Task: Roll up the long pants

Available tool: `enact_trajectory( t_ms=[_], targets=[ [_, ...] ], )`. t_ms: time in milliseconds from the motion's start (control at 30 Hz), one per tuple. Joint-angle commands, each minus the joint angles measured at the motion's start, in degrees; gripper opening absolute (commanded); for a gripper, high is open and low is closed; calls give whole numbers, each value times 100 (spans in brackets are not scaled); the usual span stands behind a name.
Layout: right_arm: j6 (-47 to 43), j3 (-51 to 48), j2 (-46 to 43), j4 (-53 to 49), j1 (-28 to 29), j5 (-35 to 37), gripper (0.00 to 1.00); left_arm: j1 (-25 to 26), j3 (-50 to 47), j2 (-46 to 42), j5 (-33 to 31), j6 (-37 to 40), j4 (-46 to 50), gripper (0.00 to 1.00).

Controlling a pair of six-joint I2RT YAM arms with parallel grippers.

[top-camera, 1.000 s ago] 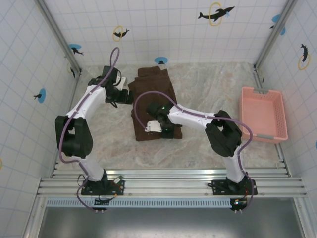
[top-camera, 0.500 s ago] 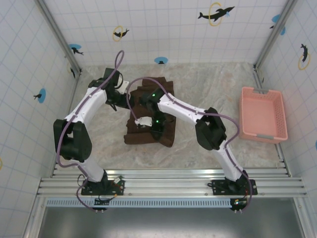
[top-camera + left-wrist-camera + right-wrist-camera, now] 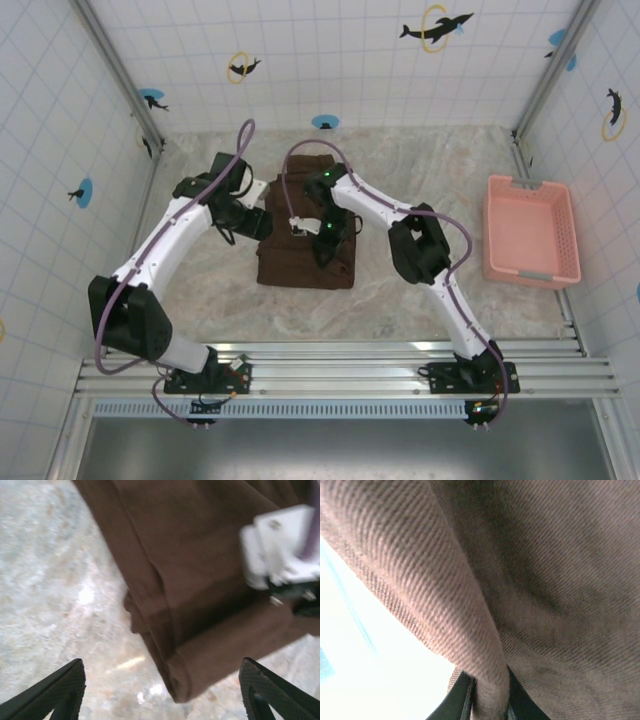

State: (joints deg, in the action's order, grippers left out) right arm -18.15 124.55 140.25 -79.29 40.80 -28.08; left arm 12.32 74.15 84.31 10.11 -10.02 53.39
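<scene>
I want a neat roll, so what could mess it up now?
The right gripper pinches just one thin fold of the long pants; it might slip out and the fold could flop open. The open left gripper hangs at the folded edge, holding nothing, so that side may lag and roll crooked.

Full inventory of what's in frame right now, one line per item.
long pants: 1, dark brown, folded into a strip at mid-table
pink basket: 1, pink, at the table's right edge
table: 1, beige marbled, under everything
dolphin stickers: several, dark on blue or yellow rings, on the white tiled walls
left gripper: 1, black, jaws open, at the pants' left edge
right gripper: 1, black, jaws shut on a fold of the pants
</scene>
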Motion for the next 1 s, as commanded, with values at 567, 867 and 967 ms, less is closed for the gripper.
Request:
enact_trajectory(
  t_ms=[567,867,967],
  targets=[
    [754,764,198,668,-232,735,40,553,-567,1282,767,-598,-559,61],
    [523,154,-1200,1231,-602,1954,53,553,-313,2056,722,-519,-674,59],
    [170,-962,-2081,1689,-414,1911,54,553,-160,2187,736,-475,-663,59]
  ],
)
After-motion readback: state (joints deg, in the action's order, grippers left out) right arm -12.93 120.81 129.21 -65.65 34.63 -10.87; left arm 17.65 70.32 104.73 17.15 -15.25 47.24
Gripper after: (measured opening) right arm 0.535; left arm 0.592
